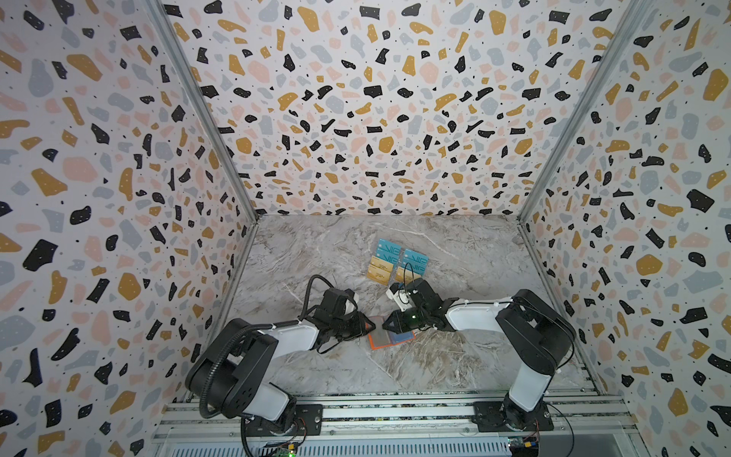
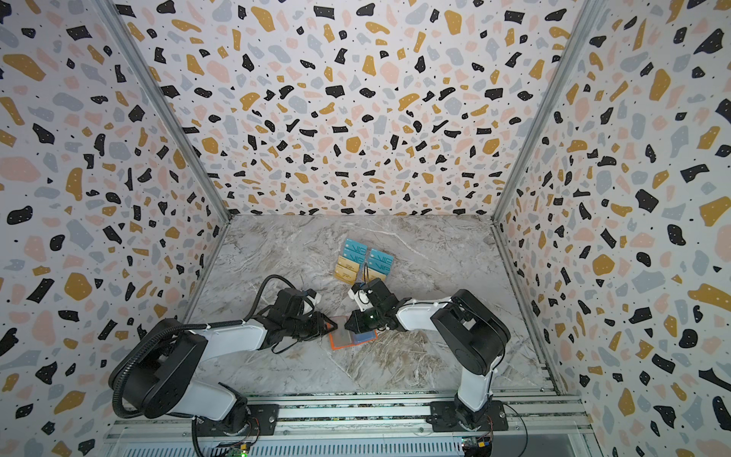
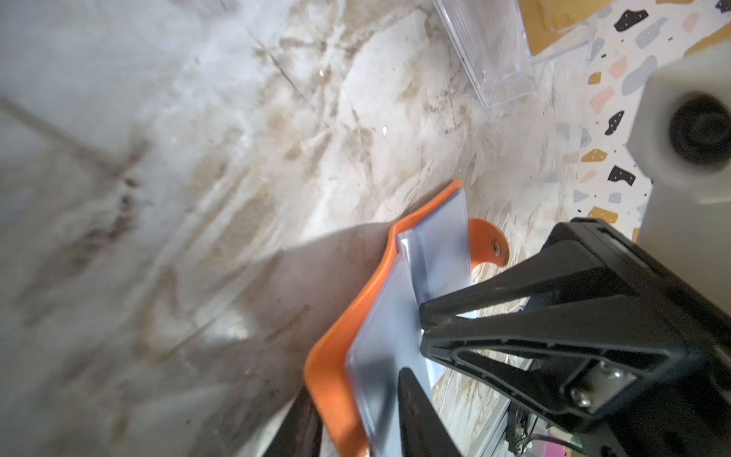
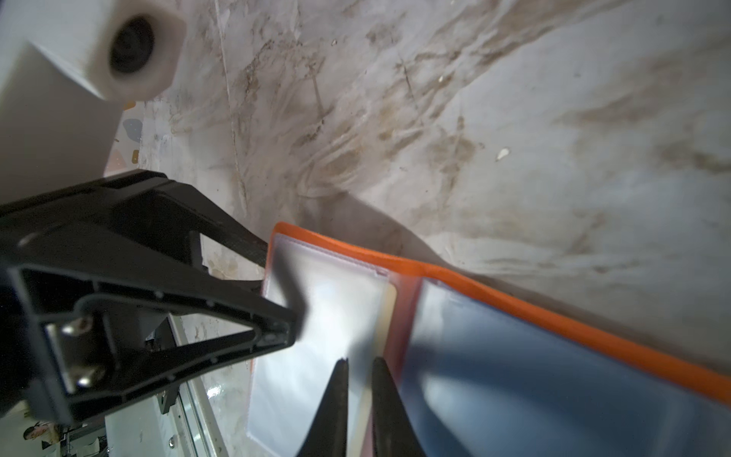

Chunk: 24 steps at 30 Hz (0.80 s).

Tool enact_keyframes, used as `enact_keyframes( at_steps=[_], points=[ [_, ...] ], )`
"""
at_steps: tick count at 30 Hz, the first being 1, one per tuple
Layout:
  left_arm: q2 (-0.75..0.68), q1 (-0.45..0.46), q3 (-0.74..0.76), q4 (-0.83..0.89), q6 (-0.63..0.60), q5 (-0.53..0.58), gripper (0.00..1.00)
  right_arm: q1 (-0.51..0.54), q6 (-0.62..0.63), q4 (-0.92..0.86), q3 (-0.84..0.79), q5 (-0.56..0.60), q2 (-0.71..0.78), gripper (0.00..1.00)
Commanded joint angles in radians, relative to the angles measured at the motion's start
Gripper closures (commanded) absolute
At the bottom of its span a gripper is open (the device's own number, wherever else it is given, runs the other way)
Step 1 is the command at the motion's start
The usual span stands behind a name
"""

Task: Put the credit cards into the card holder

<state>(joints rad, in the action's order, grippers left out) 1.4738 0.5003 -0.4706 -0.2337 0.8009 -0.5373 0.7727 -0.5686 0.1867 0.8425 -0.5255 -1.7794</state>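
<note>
The orange card holder (image 1: 391, 341) (image 2: 352, 341) lies open on the marble table between both arms, clear sleeves up. My left gripper (image 1: 372, 326) (image 3: 354, 382) is closing on its left edge, with the orange cover (image 3: 328, 368) and a sleeve between the fingers; the cover bends upward. My right gripper (image 1: 384, 325) (image 4: 360, 360) is shut on the edge of one clear sleeve (image 4: 340, 316) and holds it raised off the holder's orange rim (image 4: 514, 300). Tan-gold credit cards (image 1: 380, 270) (image 2: 347, 270) sit farther back, untouched by either gripper.
Teal VIP cards (image 1: 389, 247) stand just behind the gold ones in a clear plastic rack (image 3: 490, 51). Terrazzo-patterned walls (image 1: 118, 198) close in the table on three sides. The arm bases sit on a metal rail (image 1: 395, 411) at the front edge.
</note>
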Motion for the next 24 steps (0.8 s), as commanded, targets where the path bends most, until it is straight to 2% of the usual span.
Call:
enact_keyframes(
  at_steps=[1,4,6,8,11,15,20,24],
  points=[
    [0.011,0.003,0.027,-0.134,0.076,-0.058,0.79,0.005,-0.014,-0.013,0.02,0.022,-0.003,0.85],
    [0.004,0.003,0.044,-0.171,0.121,-0.077,0.78,0.005,-0.016,-0.016,0.02,0.039,-0.005,0.85],
    [-0.005,0.003,0.047,-0.177,0.136,-0.079,0.71,0.005,-0.023,-0.017,0.02,0.05,-0.005,0.86],
    [-0.022,0.003,0.052,-0.174,0.143,-0.079,0.7,0.005,-0.032,-0.015,0.015,0.056,-0.003,0.86],
    [-0.038,0.004,0.039,-0.139,0.127,-0.069,0.78,0.005,-0.041,-0.011,0.013,0.058,0.0,0.86],
    [-0.017,0.003,0.009,-0.094,0.096,-0.044,0.98,0.005,-0.043,-0.014,0.011,0.053,0.018,0.86],
    [0.053,0.0,-0.057,0.02,-0.025,-0.028,1.0,0.004,-0.035,-0.034,0.024,0.046,0.074,0.85],
    [0.101,-0.017,-0.118,0.115,-0.119,-0.025,1.0,-0.019,0.016,-0.103,0.087,0.032,0.109,0.78]
  ],
)
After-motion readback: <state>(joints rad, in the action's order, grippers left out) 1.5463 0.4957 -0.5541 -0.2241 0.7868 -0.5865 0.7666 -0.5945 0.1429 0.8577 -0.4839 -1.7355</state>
